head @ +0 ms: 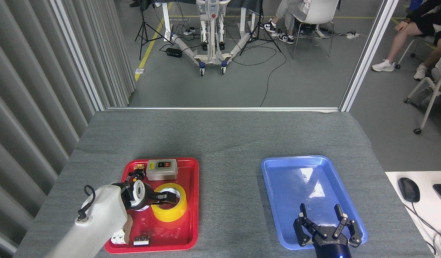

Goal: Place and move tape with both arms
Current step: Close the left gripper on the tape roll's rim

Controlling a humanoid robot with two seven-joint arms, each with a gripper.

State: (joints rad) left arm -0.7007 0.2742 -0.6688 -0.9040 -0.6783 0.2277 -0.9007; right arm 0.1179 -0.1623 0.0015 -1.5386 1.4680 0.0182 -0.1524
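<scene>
The tape (169, 202) is seen lying flat in the red tray (190, 215), lower left of the frame, its yellow ring facing up and its pale core visible in the middle. The left gripper (165, 197) is reached in from the lower-left corner on its white arm (95, 222), and its dark fingers (162, 196) are placed right at the near-left rim of the roll, over the hole; whether the roll is actually pinched cannot be told from this angle, and how far the fingers are parted cannot be made out either.

Behind the tape, toward the top of the red tray, a grey switch box (161, 169) with red and yellow labels is set down, and a small orange-and-black part (135, 176) is seen just to its left. At the tray's bottom edge a small dark block (141, 240) and a white piece (119, 237) are found, the latter partly hidden by the arm.

Over on the lower right, the blue tray (306, 179) is laid on the grey table (224, 136). The right gripper (326, 224) is held above that tray's near end, its fingers (301, 218) spread wide apart and pointing up the frame, with nothing held between them.

At the top of the frame, beyond the table, a wheeled stand (213, 39) and seated people's legs (399, 39) are in view on the floor.
</scene>
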